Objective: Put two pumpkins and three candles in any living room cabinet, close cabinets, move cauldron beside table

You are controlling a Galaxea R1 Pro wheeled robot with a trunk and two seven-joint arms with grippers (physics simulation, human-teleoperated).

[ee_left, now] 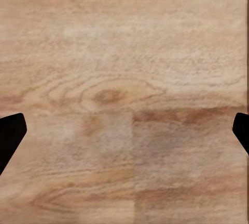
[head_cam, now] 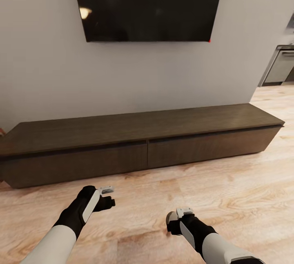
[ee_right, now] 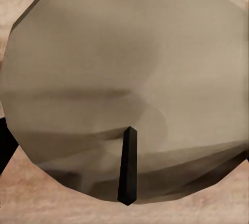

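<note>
— So what's in front of you?

— Mostly the wood floor (head_cam: 228, 198), pale planks running under both my arms. Past it, against the grey wall (head_cam: 49, 72), sits the cabinet (head_cam: 139, 149), long, low and dark brown, both wide drawer fronts flush and shut. A black TV (head_cam: 149, 5) hangs on the wall above it.

— And your hands?

— My left fingers (head_cam: 107, 195) hover over the bare floor in front of the left drawer; in the left wrist view the two dark tips sit at opposite edges, spread wide with nothing between them. My right fingers (head_cam: 179, 217) are lower and nearer me, pinching a candle (ee_right: 124, 89): its pale grey-brown top and small dark wick (ee_right: 127, 167) sit right before the right wrist camera, with floor showing around its rim
</note>
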